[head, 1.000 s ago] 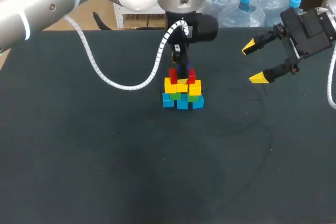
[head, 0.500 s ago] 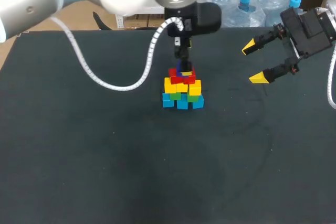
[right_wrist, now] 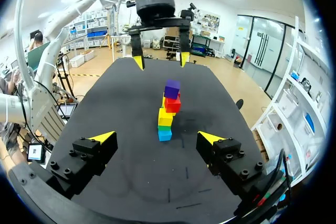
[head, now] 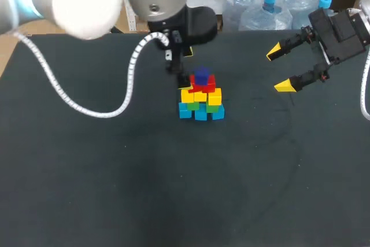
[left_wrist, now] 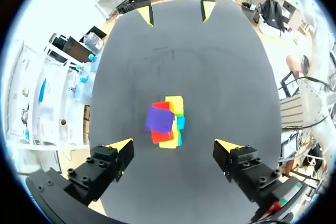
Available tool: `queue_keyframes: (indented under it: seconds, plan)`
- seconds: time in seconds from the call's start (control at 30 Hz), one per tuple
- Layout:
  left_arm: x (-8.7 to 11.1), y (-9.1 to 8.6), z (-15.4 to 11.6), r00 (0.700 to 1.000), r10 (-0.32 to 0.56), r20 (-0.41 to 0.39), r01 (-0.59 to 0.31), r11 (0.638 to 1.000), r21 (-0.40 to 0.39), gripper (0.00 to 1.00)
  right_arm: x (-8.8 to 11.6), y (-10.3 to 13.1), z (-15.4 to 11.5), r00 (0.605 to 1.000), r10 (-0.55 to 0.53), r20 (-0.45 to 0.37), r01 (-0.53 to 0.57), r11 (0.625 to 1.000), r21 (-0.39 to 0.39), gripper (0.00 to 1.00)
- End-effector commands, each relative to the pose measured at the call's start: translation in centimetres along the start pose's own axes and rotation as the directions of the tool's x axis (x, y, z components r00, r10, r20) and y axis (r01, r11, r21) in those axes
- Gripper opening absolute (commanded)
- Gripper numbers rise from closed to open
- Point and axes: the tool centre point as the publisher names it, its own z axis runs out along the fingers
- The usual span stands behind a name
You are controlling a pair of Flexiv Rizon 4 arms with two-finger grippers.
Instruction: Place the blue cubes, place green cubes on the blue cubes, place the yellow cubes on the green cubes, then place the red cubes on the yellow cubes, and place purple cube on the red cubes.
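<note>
Head view: purple cube seated on top, both claws empty

The purple cube is seen on the red cubes. Under these the yellow cubes, the green cubes and the blue cubes are layered down to the table. In the left wrist view the purple cube appears slightly turned against the layers below.

The left gripper is held spread wide above and just beside the pile, and nothing is touched by its fingers. The right gripper is likewise released and is kept well apart, off to the side.

The cubes are judged to be small, stiff and light, with smooth flat faces that could slip under a weak pinch. The pile is narrow and loosely laid, so it is likely to be toppled by any sideways push. If the top cube must be corrected, it is best taken from above by two opposite side faces, with the fingertips kept clear of the red cubes.
</note>
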Motion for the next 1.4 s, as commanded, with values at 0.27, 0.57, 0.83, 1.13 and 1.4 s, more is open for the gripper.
queue_keyframes:
  seconds: [0.27,0.57,0.83,1.13,1.4]
  plan:
    - [2.5,-1.2,0.3,0.934,0.073,0.35,-0.033,0.992,-0.119,1.0,0.0,0.1,0.0,1.0,0.0,0.0,0.0,1.0,0.002,1.0]
    - [4.0,-1.2,0.6,0.901,0.077,0.427,-0.015,0.989,-0.147,1.0,0.0,0.1,0.0,1.0,0.0,0.0,0.0,1.0,0.002,1.0]
    - [5.6,-1.6,0.1,0.902,0.057,0.428,0.01,0.988,-0.152,1.0,0.0,0.1,0.0,1.0,0.0,0.0,0.0,1.0,0.002,1.0]
    - [7.5,-1.5,-0.3,0.896,0.018,0.443,0.044,0.99,-0.131,1.0,0.0,0.1,0.0,1.0,0.0,0.0,0.0,1.0,0.002,1.0]
    - [8.2,-1.6,-0.3,0.89,0.009,0.455,0.062,0.988,-0.141,1.0,0.0,0.1,0.0,1.0,0.0,0.0,0.0,1.0,0.002,1.0]
